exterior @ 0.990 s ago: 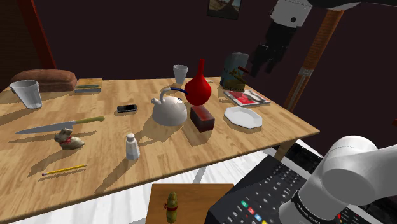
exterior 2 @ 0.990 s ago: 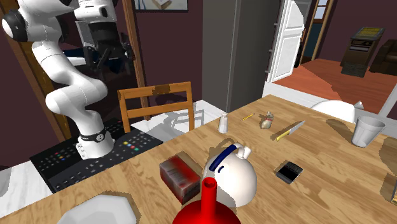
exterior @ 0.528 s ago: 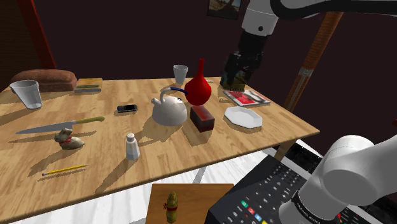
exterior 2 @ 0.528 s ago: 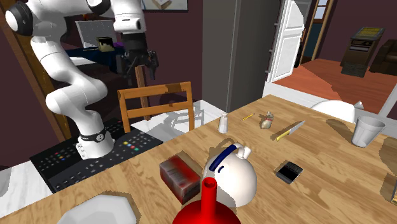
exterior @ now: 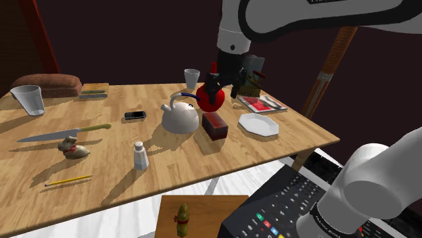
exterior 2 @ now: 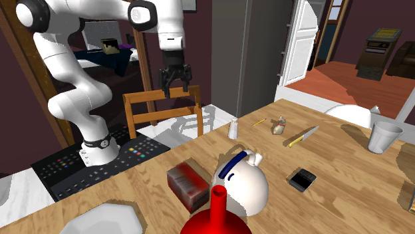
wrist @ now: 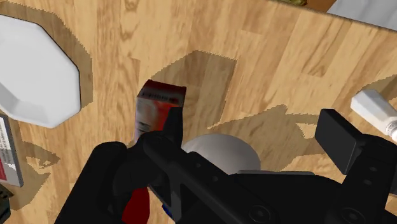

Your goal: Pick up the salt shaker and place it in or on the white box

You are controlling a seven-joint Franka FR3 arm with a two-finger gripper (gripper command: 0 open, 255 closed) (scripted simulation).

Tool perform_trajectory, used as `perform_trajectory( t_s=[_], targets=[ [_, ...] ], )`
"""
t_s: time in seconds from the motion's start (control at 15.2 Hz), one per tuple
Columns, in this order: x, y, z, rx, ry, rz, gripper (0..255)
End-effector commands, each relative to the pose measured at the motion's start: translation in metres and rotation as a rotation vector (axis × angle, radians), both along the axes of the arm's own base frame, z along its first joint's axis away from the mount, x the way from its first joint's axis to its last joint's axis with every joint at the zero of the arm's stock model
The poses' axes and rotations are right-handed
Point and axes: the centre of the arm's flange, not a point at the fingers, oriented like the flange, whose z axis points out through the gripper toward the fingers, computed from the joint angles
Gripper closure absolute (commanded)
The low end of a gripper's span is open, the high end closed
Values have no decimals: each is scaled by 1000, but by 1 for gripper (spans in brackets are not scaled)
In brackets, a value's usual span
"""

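Shoulder view: salt shaker (exterior: 140,155) upright on the tabletop (exterior: 291,135), lower centre, well apart from the pincer (exterior: 220,88) at upper middle; wrist view: its fingers wide apart, empty, above a red box (wrist: 159,105).

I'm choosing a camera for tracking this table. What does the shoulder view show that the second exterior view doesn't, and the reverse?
Shoulder view, absent from the second exterior: the magazine and the smaller glass. Second exterior view, absent from the shoulder: the white door and the chair's backrest. Both: the salt shaker, white kettle, knife and the open gripper.
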Motion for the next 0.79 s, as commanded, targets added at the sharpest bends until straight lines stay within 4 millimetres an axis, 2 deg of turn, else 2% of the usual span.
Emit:
perform_trajectory(
  t_s=[0.0, 0.73],
  targets=[
    [12, 22, -11, -3, 11, -4, 0],
    [82, 137, -80, -23, 73, -23, 0]
  ],
)
